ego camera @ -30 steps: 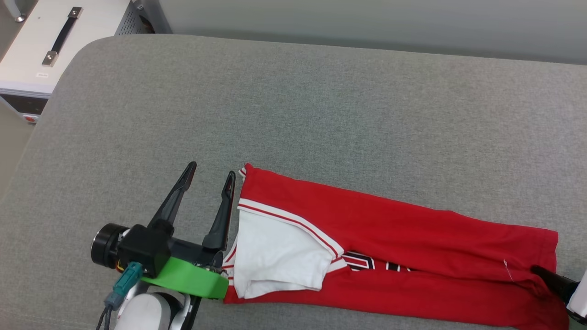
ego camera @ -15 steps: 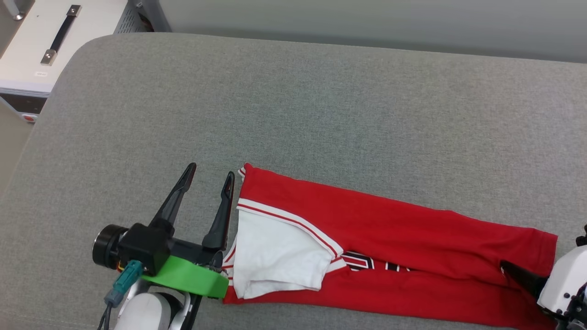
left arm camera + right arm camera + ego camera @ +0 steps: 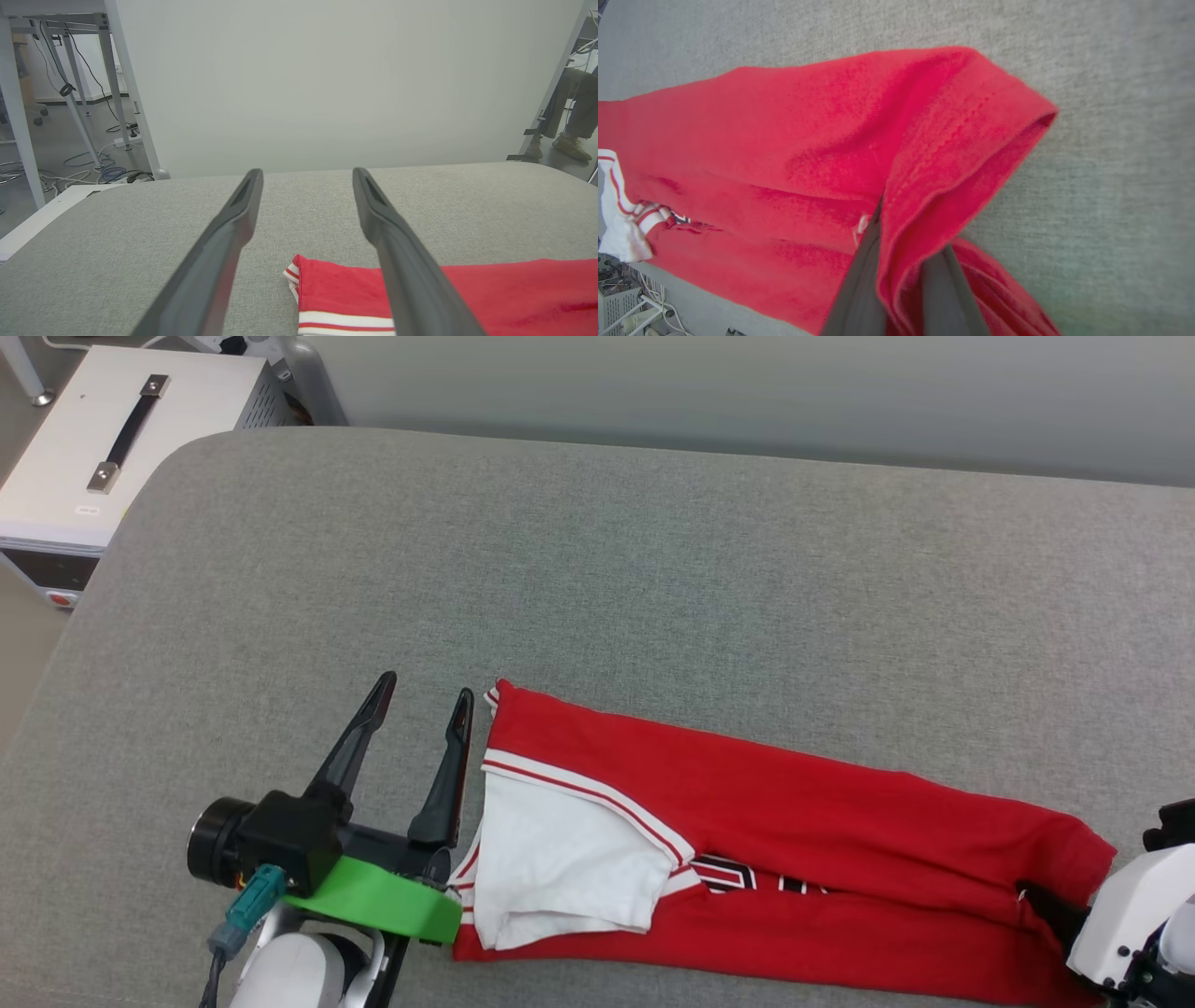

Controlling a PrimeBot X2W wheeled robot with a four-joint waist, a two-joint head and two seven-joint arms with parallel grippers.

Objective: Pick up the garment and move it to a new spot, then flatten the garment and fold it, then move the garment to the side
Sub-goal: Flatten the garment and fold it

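The garment (image 3: pixel 794 803) lies as a long red strip across the near part of the grey cushion, with a white sleeve (image 3: pixel 560 859) folded on top at its left end and part of the black print showing. My left gripper (image 3: pixel 423 691) stands open just left of the collar end, touching nothing. In the left wrist view the garment (image 3: pixel 336 294) lies partly behind the left gripper's (image 3: pixel 307 172) right-hand finger. My right gripper (image 3: pixel 1032 896) is shut on the hem at the garment's right end. The right wrist view shows the right gripper's fingers (image 3: pixel 859 280) pinching a raised fold of the garment (image 3: pixel 808 140).
The grey cushion (image 3: pixel 653 569) stretches wide behind the garment. A white case with a black handle (image 3: pixel 112 439) sits beyond its far left corner. Past the cushion, the left wrist view shows table legs with cables (image 3: pixel 70 93) and a person's leg and shoe (image 3: pixel 567 140).
My right gripper has come in from the right edge and drawn the hem slightly leftward, bunching and raising that end. The camera tilted a little. The left gripper has stayed put.
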